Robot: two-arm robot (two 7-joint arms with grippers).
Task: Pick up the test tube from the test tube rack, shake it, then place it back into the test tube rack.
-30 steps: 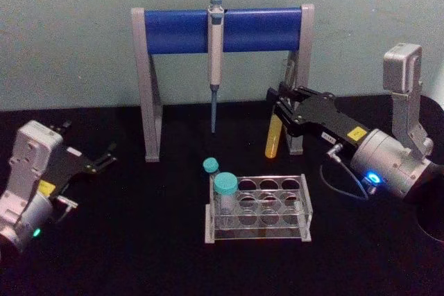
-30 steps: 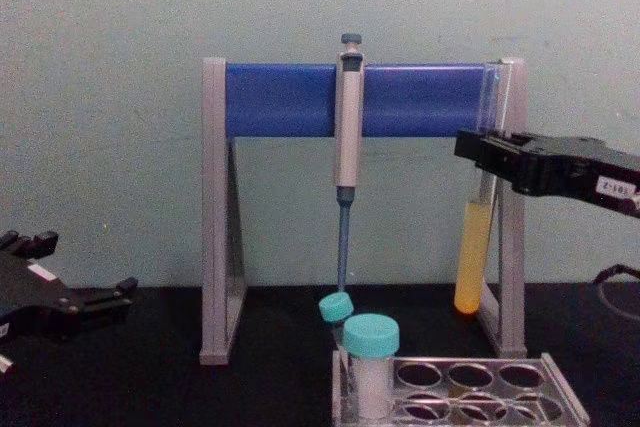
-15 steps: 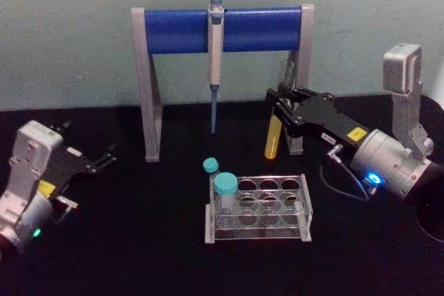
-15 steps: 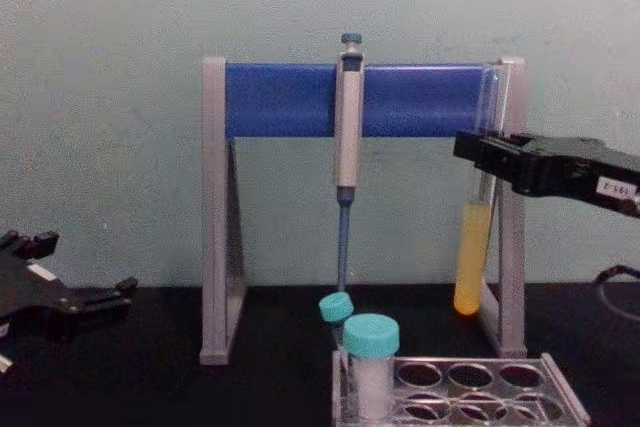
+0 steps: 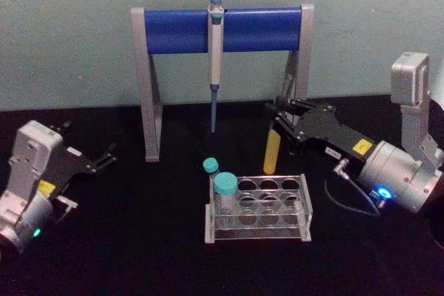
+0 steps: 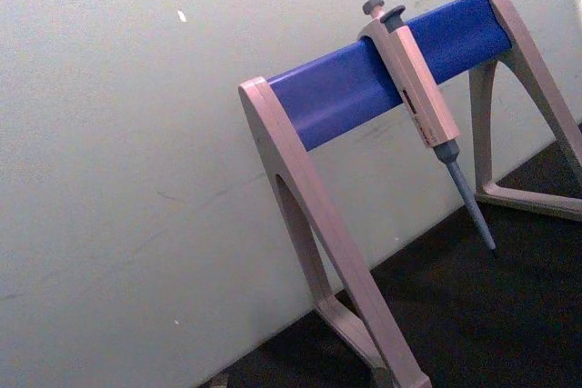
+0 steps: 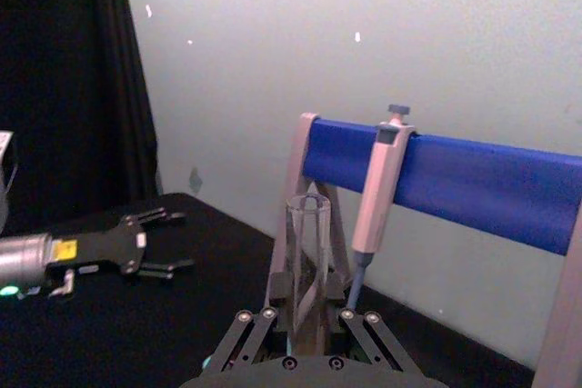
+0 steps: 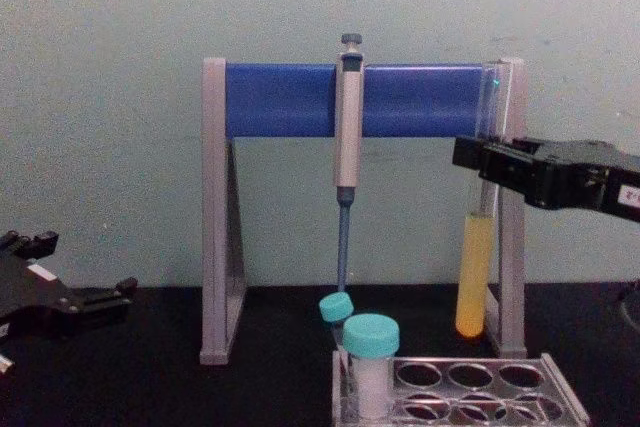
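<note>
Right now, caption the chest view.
Right gripper holds the test tube of yellow liquid upright, clear of the test tube rack; left gripper parked at left edge.

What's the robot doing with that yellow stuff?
The robot's right gripper is shut on the test tube and holds it upright in the air, with the yellow liquid in its lower part. The tube is out of the test tube rack and hangs close behind the rack's far side, not in any hole. Two teal-capped vials stand in the rack. The left gripper sits open, off to the left, touching nothing.
</note>
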